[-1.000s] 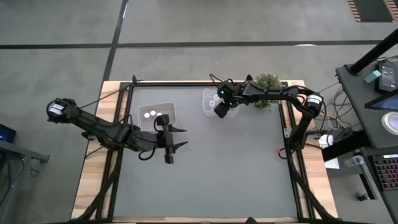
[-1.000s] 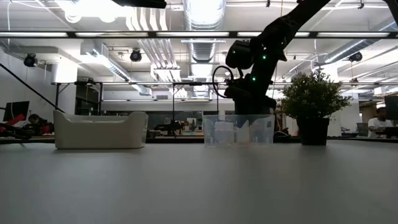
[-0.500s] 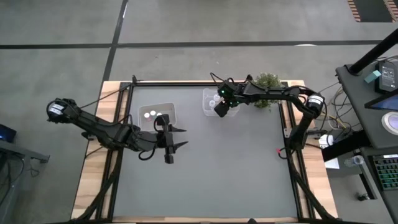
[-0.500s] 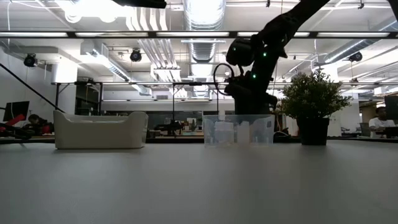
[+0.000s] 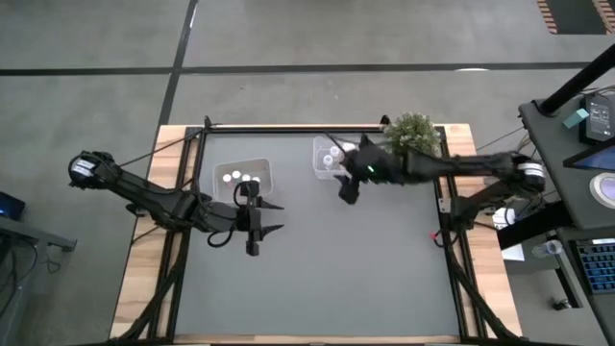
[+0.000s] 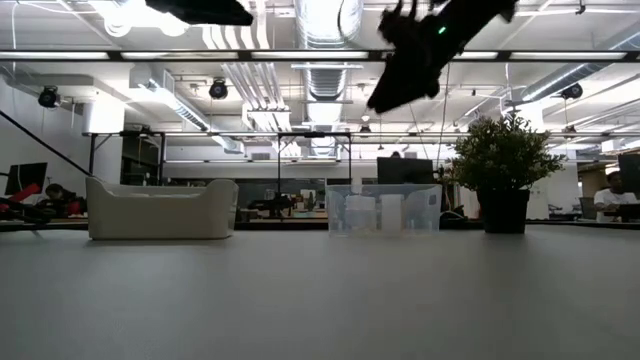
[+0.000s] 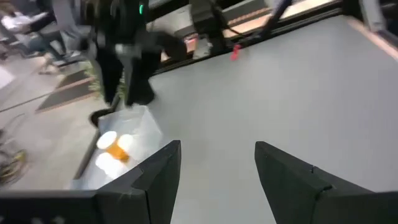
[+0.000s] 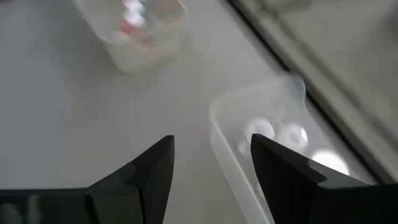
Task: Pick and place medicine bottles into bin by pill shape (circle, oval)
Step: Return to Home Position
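High view: on the matte grey counter, the medicine bottles lie in the gray bin and the transparent bin.

Low view: both bins stand before an open office with ceiling ducts.

Left wrist view: the left end effector is half open and empty.

Right wrist view: the right end effector is likewise parted, holding nothing, beside the transparent bin.
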{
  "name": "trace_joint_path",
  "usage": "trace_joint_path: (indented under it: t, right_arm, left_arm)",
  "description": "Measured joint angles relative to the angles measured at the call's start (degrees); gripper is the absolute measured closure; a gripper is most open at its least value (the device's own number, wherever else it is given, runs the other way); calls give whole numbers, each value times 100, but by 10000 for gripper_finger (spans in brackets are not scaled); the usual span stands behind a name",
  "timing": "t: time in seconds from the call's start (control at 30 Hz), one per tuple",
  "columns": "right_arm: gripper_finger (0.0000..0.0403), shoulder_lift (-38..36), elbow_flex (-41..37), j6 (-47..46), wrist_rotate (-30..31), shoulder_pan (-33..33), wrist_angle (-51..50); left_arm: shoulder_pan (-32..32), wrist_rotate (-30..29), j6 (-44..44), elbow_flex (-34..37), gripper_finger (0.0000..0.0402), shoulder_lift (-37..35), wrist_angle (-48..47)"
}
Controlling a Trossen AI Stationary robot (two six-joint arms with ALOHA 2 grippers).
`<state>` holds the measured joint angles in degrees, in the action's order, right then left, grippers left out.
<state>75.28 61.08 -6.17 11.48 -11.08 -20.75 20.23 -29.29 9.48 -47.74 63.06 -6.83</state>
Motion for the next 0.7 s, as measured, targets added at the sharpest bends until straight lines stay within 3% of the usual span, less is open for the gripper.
trace_joint_path:
  t: [0.1, 0.27, 0.7]
  right_arm:
    - [198, -542, -529, 421, 379, 590, 658]
    - [197, -1382, -1503, 1082, 396, 1222, 1782]
    - [197, -3281, -3411, 1275, 305, 1295, 2929]
  left_arm:
    - [2, 223, 14, 358, 210, -239, 271]
    - [-53, 300, 49, 932, 210, -804, 662]
    - [-303, 252, 0, 1999, 210, -2453, 941]
